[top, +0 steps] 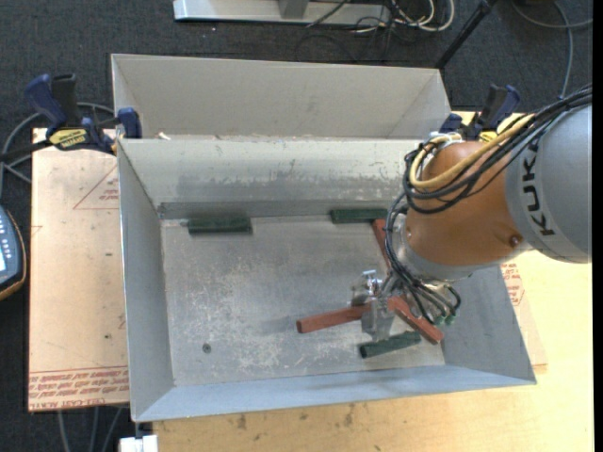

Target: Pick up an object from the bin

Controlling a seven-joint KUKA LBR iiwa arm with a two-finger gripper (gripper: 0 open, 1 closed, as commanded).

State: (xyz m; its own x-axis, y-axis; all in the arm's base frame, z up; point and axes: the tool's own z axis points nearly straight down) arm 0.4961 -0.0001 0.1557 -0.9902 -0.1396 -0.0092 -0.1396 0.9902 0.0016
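Gripper [377,311] hanging low among sticks at the front right of the bin [141,281].
It is sitting at the right end of a red-brown stick [325,322], with a dark green stick [389,346] just beside it. Whether it is open or closed I cannot tell, and nothing is looking lifted yet. The front wall is lying near; bare floor is opening leftward.
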